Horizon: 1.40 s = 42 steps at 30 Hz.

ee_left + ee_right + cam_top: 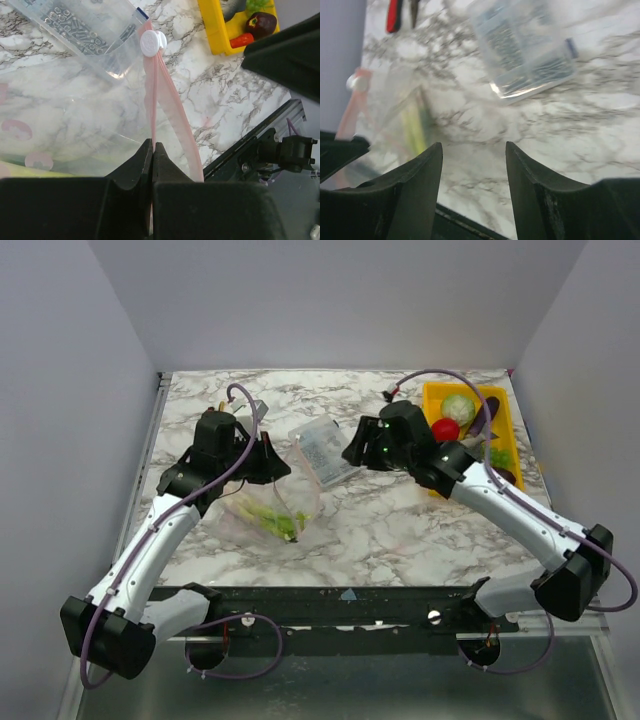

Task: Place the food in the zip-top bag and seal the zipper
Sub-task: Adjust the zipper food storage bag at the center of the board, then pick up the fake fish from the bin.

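Left wrist: left end effector (153, 146) pinches zipper (155, 95); right end effector (474, 147) gapes empty; we judge more food (446, 429) needs fetching.

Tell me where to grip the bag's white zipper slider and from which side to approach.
Pinch the white slider across its round knob, one finger on either side of the pink zipper, which runs into it. Come from the far end, probably from above: the left gripper is shut on one lip of the strip, partway along.
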Tool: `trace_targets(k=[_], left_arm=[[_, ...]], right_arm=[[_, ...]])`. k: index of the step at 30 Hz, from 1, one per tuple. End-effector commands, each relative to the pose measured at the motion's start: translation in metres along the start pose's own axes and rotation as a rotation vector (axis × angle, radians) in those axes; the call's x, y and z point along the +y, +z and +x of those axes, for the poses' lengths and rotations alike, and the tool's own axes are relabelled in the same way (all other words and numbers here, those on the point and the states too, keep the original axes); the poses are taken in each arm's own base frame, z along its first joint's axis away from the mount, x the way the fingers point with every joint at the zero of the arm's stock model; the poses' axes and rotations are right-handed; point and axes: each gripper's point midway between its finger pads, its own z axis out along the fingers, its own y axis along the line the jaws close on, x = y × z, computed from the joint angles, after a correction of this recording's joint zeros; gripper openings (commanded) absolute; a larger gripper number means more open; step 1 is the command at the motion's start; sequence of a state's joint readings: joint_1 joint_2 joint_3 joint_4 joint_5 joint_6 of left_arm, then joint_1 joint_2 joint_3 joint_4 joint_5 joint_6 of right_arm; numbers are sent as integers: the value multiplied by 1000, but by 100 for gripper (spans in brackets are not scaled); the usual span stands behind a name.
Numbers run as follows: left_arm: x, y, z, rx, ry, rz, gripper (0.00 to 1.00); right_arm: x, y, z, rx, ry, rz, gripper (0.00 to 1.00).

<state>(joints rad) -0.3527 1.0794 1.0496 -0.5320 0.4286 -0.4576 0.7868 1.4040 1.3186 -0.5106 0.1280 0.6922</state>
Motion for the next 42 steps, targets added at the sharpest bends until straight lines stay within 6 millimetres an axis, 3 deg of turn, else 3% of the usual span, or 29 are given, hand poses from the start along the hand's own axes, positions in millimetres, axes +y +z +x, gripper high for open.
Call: trace_targets(k=[1, 6, 11, 17, 22, 27, 31, 42], left_arm=[[-5, -4, -7, -45, 63, 2, 0], [-6, -5, -6, -44, 60, 7, 0], [-8, -4, -5, -43, 57, 19, 0], [-10, -4, -5, -41, 51, 31, 0], [-12, -4, -4, -38, 48, 47, 0], [-13, -3, -4, -36, 46, 49, 0], [-14, 0, -1, -24, 40, 60, 0], [-13, 4, 1, -7, 31, 67, 0]], right_arm=[[-85, -28, -30, -112, 42, 223, 56], [-177, -47, -52, -193, 201, 389, 56], [-268, -60, -61, -229, 309, 586, 57], [-344, -54, -80, -264, 455, 595, 62], [-385, -39, -106, -305, 487, 620, 63], [-419, -16, -115, -322, 561, 558, 62], [-441, -13, -121, -360, 572, 590, 61], [-464, 16, -116, -382, 634, 532, 59]])
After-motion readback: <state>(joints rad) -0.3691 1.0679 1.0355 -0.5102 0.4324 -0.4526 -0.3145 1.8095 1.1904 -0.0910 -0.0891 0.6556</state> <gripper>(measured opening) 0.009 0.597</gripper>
